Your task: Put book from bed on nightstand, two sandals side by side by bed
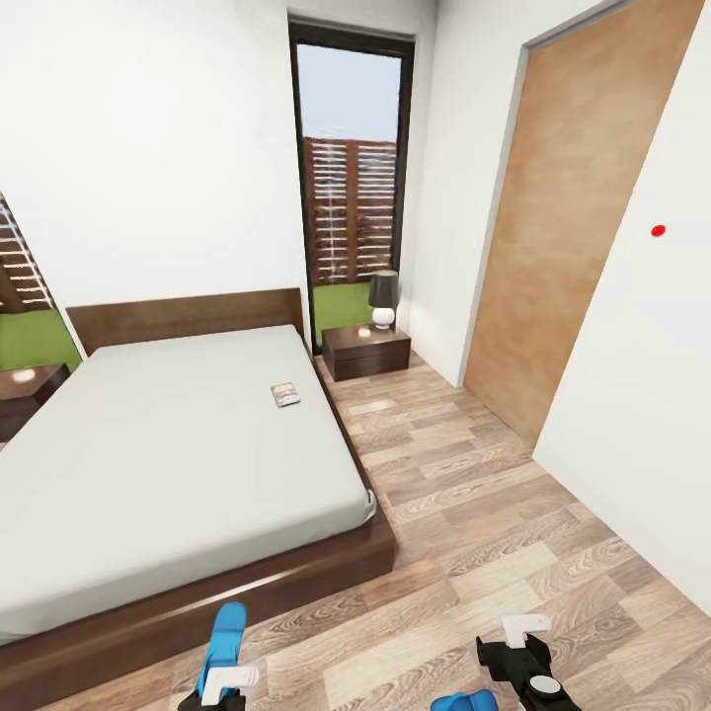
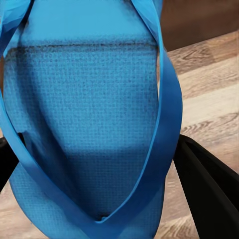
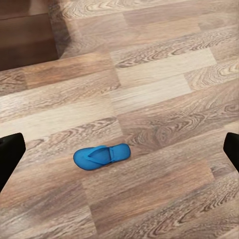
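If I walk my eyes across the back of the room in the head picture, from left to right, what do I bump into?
Dark brown wooden nightstand at the left edge → dark wooden headboard of the bed → tall dark-framed glass window → second dark brown nightstand with a small black-shaded lamp → light wooden door.

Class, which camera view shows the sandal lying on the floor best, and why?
The right wrist view: the whole sandal on the floor lies flat on the planks, unobstructed. The head view catches just a blue sliver of it at the bottom edge. The left wrist view shows the other sandal.
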